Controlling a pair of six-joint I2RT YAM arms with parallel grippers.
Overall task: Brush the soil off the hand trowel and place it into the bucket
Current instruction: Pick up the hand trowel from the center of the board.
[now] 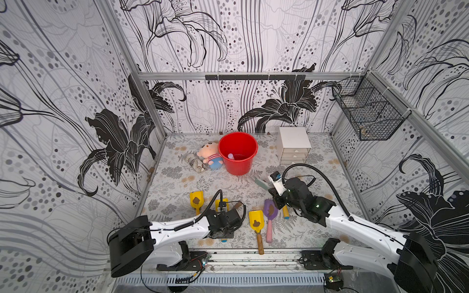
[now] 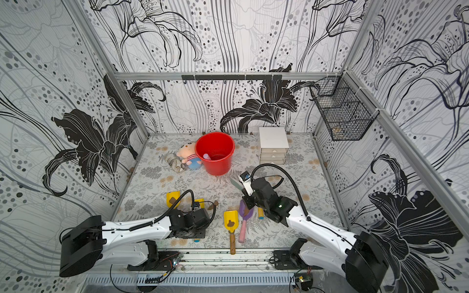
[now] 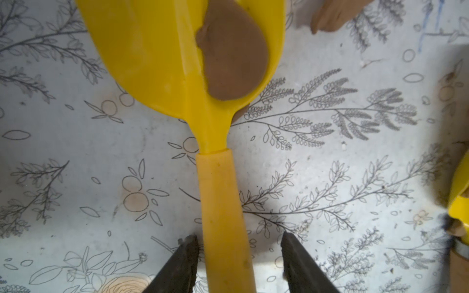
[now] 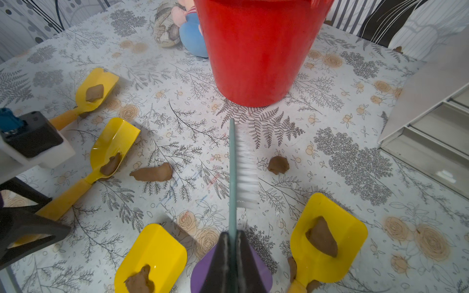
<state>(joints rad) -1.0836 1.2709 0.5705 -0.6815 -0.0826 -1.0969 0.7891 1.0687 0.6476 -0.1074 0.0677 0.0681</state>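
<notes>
1. The left gripper is part open, its jaws on either side of the trowel handle and not closed on it.
2. The trowel lies flat on the table, with a soil clump on its yellow blade.
3. The right gripper is clamped tight on a brush, which points toward the bucket.
4. The bucket stands upright at the table's far side, well apart from the trowel.
</notes>
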